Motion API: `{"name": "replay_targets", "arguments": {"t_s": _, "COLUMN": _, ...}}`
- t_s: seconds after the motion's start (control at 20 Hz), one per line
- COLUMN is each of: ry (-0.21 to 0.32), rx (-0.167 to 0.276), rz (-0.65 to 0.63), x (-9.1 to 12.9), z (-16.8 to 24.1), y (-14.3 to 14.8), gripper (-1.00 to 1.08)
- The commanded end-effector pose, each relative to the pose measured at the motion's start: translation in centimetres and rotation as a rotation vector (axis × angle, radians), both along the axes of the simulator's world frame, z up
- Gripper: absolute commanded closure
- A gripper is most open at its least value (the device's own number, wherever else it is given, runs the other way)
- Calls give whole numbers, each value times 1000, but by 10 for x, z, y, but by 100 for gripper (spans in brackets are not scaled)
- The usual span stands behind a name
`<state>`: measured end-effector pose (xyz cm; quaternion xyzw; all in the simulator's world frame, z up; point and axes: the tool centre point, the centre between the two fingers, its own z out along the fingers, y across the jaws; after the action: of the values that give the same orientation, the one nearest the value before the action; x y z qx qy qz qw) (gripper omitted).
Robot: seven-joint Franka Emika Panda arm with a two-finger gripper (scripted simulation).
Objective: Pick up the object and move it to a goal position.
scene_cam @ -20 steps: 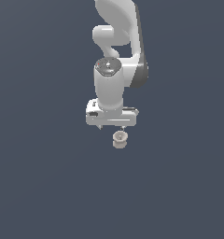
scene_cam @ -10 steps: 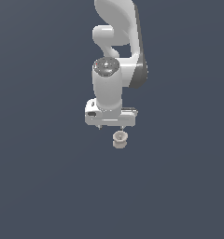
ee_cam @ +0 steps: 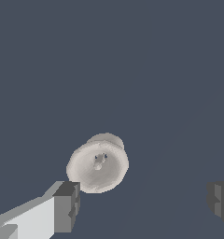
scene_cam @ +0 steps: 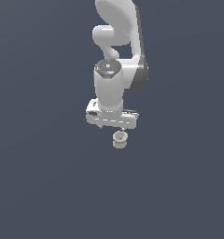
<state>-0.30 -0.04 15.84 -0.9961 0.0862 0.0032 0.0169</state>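
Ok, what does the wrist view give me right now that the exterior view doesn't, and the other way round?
Only the wrist view looks down into the cup, showing its flared round rim, its hollow, and the gripper with both fingertips spread wide, one pad close beside the rim, with no clear contact. Only the exterior view shows the whole arm standing above the scene and the cup just below the gripper. Both show the cup on the plain dark surface, not gripped.

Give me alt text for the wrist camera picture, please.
A small beige-grey cup with a flared round rim sits on a plain dark surface, seen from above. The open gripper shows two fingers wide apart, neither touching the cup.
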Motion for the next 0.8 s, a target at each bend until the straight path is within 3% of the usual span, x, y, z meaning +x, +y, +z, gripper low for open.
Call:
{"name": "replay_targets", "arguments": {"t_s": 0.0, "ry": 2, "rx": -1, "rz": -42, "x": 0, "z": -2, "y": 2, "gripper": -92}}
{"name": "replay_targets", "arguments": {"t_s": 0.75, "ry": 14, "rx": -8, "rz": -405, "x": -1, "z": -17, "y": 15, "gripper": -92}}
